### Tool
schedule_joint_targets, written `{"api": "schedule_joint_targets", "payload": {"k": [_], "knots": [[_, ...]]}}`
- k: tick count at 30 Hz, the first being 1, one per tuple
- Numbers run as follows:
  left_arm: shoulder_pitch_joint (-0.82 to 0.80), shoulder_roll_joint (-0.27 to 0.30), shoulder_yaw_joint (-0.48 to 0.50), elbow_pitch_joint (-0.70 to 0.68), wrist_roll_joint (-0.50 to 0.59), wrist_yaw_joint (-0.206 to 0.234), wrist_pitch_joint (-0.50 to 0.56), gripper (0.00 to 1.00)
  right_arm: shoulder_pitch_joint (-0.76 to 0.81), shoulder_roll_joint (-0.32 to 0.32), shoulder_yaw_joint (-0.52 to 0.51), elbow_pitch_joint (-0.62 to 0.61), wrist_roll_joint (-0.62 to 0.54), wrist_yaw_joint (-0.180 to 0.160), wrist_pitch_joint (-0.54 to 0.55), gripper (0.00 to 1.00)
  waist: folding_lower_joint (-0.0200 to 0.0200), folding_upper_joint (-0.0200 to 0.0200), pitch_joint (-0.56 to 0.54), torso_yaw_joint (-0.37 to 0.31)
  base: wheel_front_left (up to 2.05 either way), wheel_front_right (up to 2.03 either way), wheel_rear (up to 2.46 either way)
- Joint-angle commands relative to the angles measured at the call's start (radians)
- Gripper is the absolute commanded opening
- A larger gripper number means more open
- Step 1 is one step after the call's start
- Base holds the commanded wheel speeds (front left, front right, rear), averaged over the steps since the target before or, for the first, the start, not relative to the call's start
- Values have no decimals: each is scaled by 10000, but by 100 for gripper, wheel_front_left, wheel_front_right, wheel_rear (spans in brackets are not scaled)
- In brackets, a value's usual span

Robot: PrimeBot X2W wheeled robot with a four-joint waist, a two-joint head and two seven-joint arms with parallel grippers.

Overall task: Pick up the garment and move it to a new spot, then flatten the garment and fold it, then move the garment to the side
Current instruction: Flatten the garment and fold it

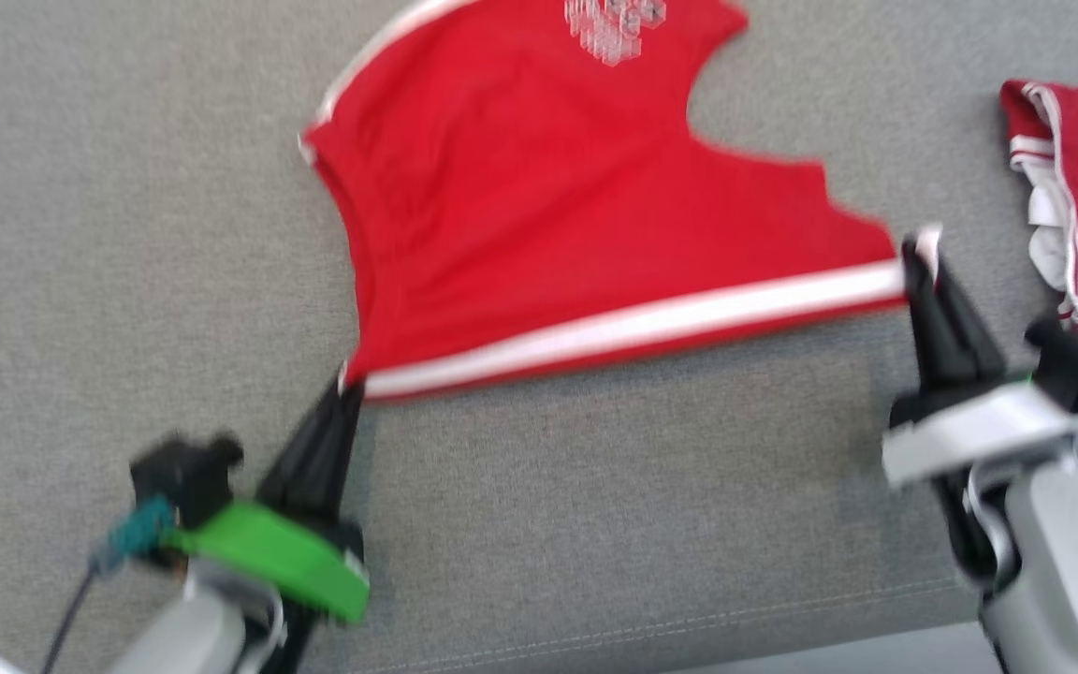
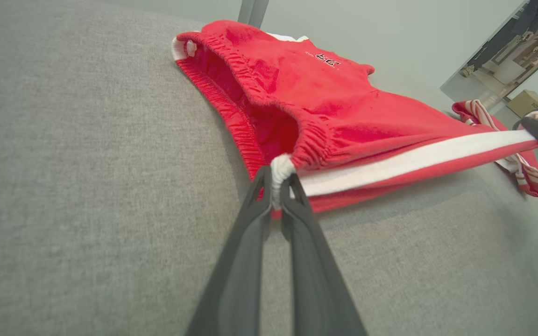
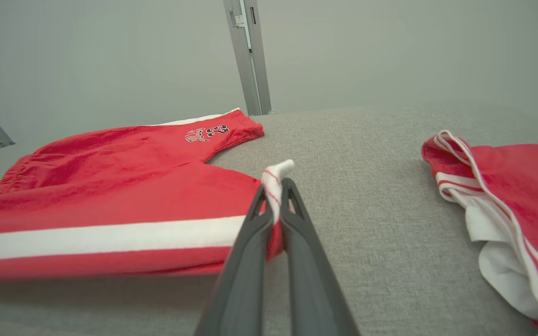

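Observation:
The garment [image 1: 558, 206] is a pair of red shorts with a white side stripe and a small printed logo, stretched out over the grey cushion. My left gripper [image 1: 350, 382] is shut on the waistband corner; the left wrist view shows the gathered white edge of the garment [image 2: 343, 121] pinched between the left gripper [image 2: 276, 179] fingers. My right gripper [image 1: 921, 251] is shut on the leg-hem corner at the stripe's other end, seen as the garment [image 3: 110, 186] clamped in the right gripper [image 3: 273, 186]. The near stripe edge hangs taut between the two grips, lifted slightly off the cushion.
A second red and white garment [image 1: 1077, 187] lies crumpled at the far right, also the second garment [image 3: 507, 205] close to my right gripper. The grey cushion [image 1: 127, 234] has bare room to the left and in front. Its seamed front edge [image 1: 689, 627] runs along the bottom.

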Motion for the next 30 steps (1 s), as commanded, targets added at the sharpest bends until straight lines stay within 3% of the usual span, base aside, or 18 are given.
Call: {"api": "schedule_joint_targets", "payload": {"k": [1,6,10,13,20,30], "knots": [[522,374,171,-57,-103,359,6,0,404,-154,-182,-97,61,-117,-46,0,1,105,-1331,-66,0,0,0],[3329,335,189,-2590,-791,1746,-26,0,2667,13,-116,-1464,67,-106,234,0,1,105,-1704,-282,0,0,0],[4467,463,-33,-3994,-951,2209,24,0,4022,212,-196,-2709,128,-82,593,0,1,105,-1594,-195,0,0,0],[4480,447,1,-4428,-1019,2327,118,0,4150,353,-413,-3206,137,-80,781,0,1,105,-1307,-149,0,0,0],[2467,234,156,-4152,-874,2230,954,0,1696,298,-88,-2325,-338,-74,1150,0,1,105,-319,406,0,0,0],[-536,-798,249,-2671,-1063,2083,2014,0,-2755,133,675,1198,-635,-72,1093,0,1,105,480,1606,0,0,0]]}}
